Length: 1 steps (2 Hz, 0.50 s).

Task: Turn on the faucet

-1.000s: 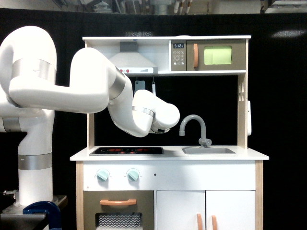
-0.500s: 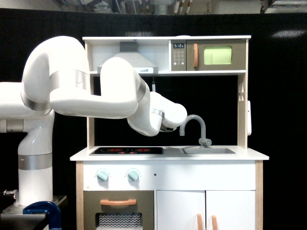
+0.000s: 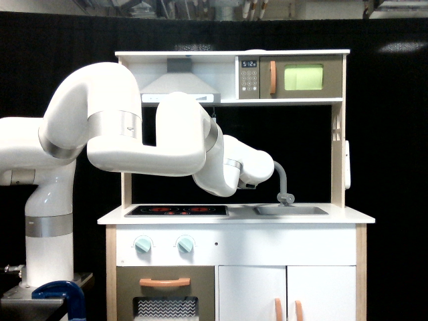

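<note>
The arm (image 3: 167, 137) reaches over the sink (image 3: 291, 210), its claw hidden behind the wrist so its opening cannot be told, with the faucet (image 3: 283, 184) just beyond, seemingly lining up for the lever (image 3: 286, 198) below.

A lab test bay, not a home. A toy kitchen (image 3: 234, 221) stands before a black curtain (image 3: 394, 134). Ceiling ducts (image 3: 200, 8) show above.
</note>
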Motion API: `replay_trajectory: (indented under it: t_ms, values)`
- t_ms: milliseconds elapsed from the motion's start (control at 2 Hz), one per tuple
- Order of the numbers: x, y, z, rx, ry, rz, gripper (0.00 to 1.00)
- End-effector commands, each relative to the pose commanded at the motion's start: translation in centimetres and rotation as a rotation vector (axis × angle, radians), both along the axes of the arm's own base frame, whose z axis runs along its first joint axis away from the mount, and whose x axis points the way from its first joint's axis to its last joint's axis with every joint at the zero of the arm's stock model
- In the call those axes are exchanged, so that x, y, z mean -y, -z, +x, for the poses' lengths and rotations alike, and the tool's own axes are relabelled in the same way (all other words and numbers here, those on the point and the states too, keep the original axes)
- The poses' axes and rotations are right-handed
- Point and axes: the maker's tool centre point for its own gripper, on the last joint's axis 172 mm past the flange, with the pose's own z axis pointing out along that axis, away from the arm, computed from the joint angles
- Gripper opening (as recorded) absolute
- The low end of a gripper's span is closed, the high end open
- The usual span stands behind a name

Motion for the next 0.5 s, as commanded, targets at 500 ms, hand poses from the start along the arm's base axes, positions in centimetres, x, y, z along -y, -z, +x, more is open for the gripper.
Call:
replay_trajectory:
  t_ms: [500]
  values:
    - [1.7,0.4,1.9,0.0,0.0,0.0,1.0]
